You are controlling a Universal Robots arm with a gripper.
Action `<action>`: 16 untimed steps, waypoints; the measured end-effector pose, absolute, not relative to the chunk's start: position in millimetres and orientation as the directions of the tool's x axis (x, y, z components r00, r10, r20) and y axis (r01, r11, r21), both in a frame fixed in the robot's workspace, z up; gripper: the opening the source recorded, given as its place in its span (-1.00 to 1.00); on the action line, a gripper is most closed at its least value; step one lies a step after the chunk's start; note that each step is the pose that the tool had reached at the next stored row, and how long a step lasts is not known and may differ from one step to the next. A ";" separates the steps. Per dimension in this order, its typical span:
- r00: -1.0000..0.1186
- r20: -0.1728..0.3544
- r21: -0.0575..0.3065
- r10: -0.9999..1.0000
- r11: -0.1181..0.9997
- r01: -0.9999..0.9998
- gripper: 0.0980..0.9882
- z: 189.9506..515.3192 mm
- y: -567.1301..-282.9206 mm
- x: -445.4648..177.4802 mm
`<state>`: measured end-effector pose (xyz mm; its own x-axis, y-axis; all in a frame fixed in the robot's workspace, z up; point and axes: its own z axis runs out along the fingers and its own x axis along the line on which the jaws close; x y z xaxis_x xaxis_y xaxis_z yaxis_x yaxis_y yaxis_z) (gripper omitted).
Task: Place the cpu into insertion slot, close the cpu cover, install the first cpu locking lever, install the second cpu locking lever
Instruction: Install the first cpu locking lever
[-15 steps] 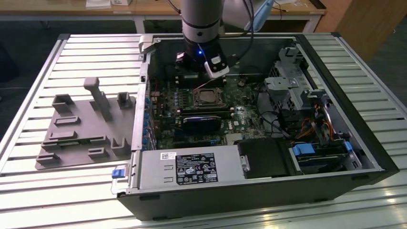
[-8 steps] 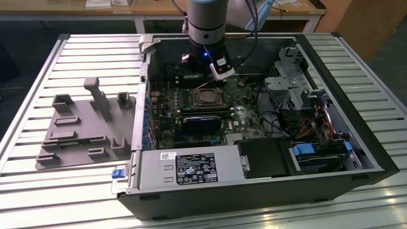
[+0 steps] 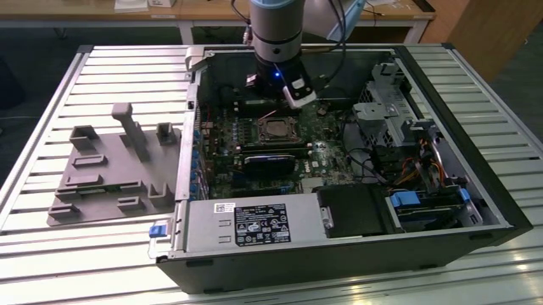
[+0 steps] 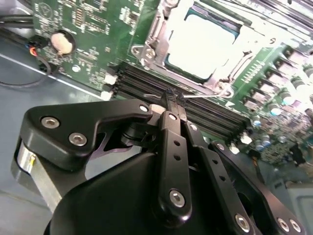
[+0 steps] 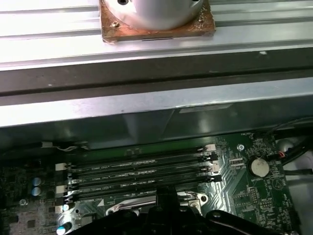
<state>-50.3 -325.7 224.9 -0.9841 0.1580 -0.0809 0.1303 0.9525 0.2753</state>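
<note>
One silvery cpu cover (image 4: 157, 30) frames pale cpu (image 4: 205, 39); closed gripper (image 4: 172, 100) beside edge.

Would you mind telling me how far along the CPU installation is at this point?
Done: the cpu sits seated on the motherboard, and the cpu cover looks lowered around it. In hand: the gripper, shut, has its tip at a thin wire locking lever beside the cover. Left: I cannot see either lever latched.
</note>
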 end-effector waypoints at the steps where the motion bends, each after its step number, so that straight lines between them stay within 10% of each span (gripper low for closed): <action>1: -0.983 -0.089 0.276 0.158 0.952 0.128 -0.99 224.5 -325.7 -50.3; 16: -0.981 -0.113 0.254 0.156 0.959 0.123 -0.99 219.8 -321.7 -50.3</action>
